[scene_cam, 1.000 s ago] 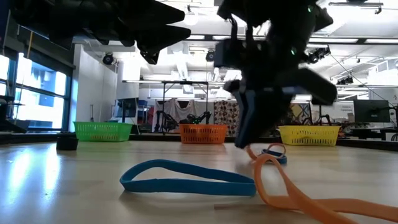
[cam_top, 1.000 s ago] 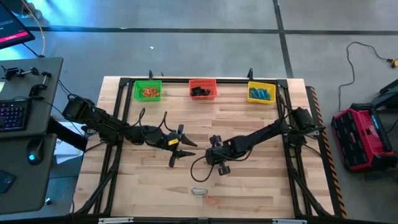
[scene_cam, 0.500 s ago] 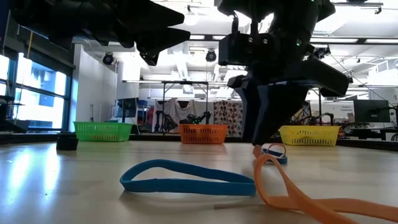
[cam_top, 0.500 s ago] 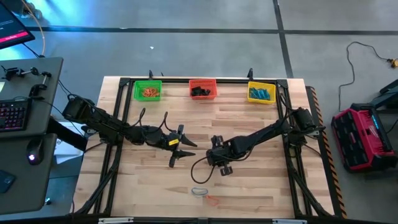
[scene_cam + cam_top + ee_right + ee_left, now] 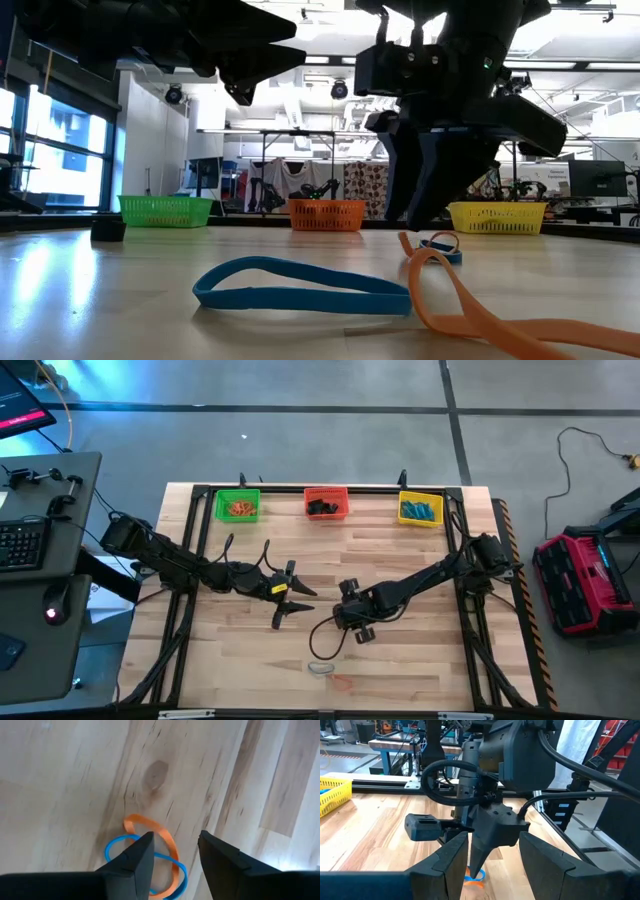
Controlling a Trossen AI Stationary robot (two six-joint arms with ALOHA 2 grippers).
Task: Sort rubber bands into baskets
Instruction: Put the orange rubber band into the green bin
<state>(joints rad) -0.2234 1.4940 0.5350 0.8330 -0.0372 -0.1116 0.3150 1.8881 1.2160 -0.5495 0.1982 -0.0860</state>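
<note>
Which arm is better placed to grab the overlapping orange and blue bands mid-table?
Right. The right gripper hangs directly over the overlapping thin orange rubber loop and thin blue rubber loop, jaws open. The left gripper hovers farther off, above bare wood.

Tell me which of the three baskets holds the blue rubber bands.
The yellow basket, at the right end of the row. The green basket holds orange bands, and the red-orange basket in the middle holds dark ones.
</note>
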